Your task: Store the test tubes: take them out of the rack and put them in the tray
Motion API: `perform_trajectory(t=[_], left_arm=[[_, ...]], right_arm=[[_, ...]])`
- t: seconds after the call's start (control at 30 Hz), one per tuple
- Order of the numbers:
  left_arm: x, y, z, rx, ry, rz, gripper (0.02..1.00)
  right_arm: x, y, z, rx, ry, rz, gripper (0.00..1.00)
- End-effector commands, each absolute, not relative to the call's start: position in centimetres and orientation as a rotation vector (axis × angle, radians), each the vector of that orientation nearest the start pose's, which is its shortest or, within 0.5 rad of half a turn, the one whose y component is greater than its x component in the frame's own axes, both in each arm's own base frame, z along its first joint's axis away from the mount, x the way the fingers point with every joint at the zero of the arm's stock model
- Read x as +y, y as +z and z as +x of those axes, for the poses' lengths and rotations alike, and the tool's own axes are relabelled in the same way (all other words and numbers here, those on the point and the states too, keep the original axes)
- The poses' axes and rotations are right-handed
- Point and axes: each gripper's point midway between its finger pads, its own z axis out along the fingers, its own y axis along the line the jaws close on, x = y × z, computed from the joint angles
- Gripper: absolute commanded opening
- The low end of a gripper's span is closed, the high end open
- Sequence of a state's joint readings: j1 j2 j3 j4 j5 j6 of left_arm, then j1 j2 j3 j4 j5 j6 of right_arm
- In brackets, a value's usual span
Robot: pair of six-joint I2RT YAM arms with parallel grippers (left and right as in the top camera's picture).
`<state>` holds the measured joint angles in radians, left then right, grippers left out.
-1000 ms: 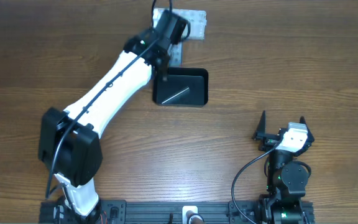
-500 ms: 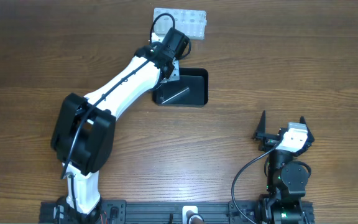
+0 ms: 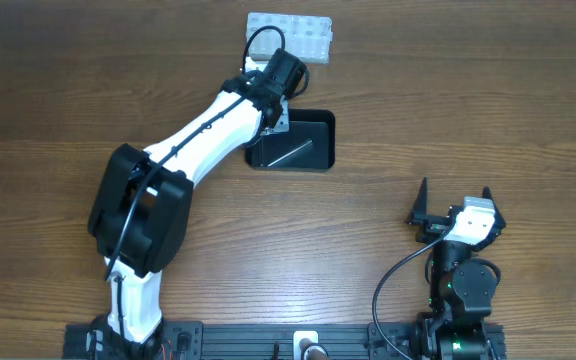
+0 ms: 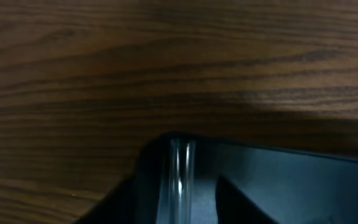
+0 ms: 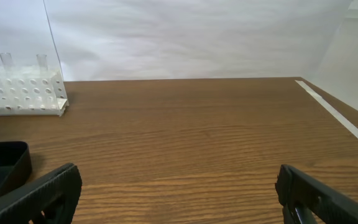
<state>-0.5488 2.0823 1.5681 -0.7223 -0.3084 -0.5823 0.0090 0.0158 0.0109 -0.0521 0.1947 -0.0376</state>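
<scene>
Test tube (image 4: pixel 178 168) released at a corner of the tray (image 3: pixel 332 140).

The left tool (image 4: pixel 182 199) is open around the clear, smooth glass tube, which runs between its fingers at what appears to be the tray's far left corner. Recommended: draw the open tool clear without nudging the tube, because round glass rolls and can chip on a hard floor. The tray is black and rigid with raised walls, and a second tube (image 3: pixel 290 153) lies diagonally inside. Just beyond it, the white perforated rack (image 3: pixel 303 35) carries two upright tubes (image 5: pixel 5 59). The right tool (image 3: pixel 456 190) stands wide open and empty at the near right of the wood-grain tabletop (image 3: pixel 468 80).
</scene>
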Motion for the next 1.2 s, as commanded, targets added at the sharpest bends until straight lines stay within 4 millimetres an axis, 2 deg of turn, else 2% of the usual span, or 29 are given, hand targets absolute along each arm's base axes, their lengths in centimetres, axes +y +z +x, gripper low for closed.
perform_trajectory(t=[0.03, 0.13, 0.27, 0.33, 0.4, 0.47, 0.57, 0.67, 0.8, 0.83, 1.13, 1.2], left_arm=[[-19.1, 14.7, 43.9, 2.447, 0.102, -0.151, 0.56], [-19.2, 22.2, 44.6, 2.26, 0.042, -0.071, 0.678], [-18.4, 30.3, 44.6, 2.054, -0.018, -0.013, 0.829], [-17.4, 33.2, 44.3, 1.978, -0.031, -0.005, 0.884], [-16.6, 34.9, 44.2, 1.928, -0.046, 0.019, 0.921], [-15.8, 35.7, 44.1, 1.888, -0.07, 0.05, 0.974], [-14.5, 35.4, 43.9, 1.855, -0.116, 0.069, 0.998], [-13.1, 34.1, 43.3, 1.823, -0.168, 0.071, 0.996], [-11.2, 31.7, 41.4, 1.759, -0.206, 0.06, 1.0], [-10.2, 30.4, 40.0, 1.728, -0.212, 0.05, 1.0], [-4.9, 25.3, 33.8, 1.702, -0.198, 0.002, 0.996], [-4.0, 23.5, 32.2, 1.703, -0.183, -0.015, 0.998]], right_arm=[[-3.4, 16.2, 24.3, 1.622, -0.197, 0.121, 0.991], [-3.4, 16.2, 24.3, 1.622, -0.197, 0.121, 0.993], [-3.4, 16.2, 24.3, 1.622, -0.197, 0.121, 0.993], [-3.4, 16.2, 24.3, 1.622, -0.197, 0.121, 0.993], [-3.4, 16.2, 24.3, 1.622, -0.197, 0.121, 0.991], [-3.4, 16.2, 24.3, 1.622, -0.197, 0.121, 0.993], [-3.4, 16.2, 24.3, 1.622, -0.197, 0.121, 0.991], [-3.4, 16.2, 24.3, 1.622, -0.197, 0.121, 0.991], [-3.4, 16.2, 24.3, 1.622, -0.197, 0.121, 0.993], [-3.4, 16.2, 24.3, 1.622, -0.197, 0.121, 0.993], [-3.4, 16.2, 24.3, 1.622, -0.197, 0.121, 0.993], [-3.4, 16.2, 24.3, 1.622, -0.197, 0.121, 0.993]])
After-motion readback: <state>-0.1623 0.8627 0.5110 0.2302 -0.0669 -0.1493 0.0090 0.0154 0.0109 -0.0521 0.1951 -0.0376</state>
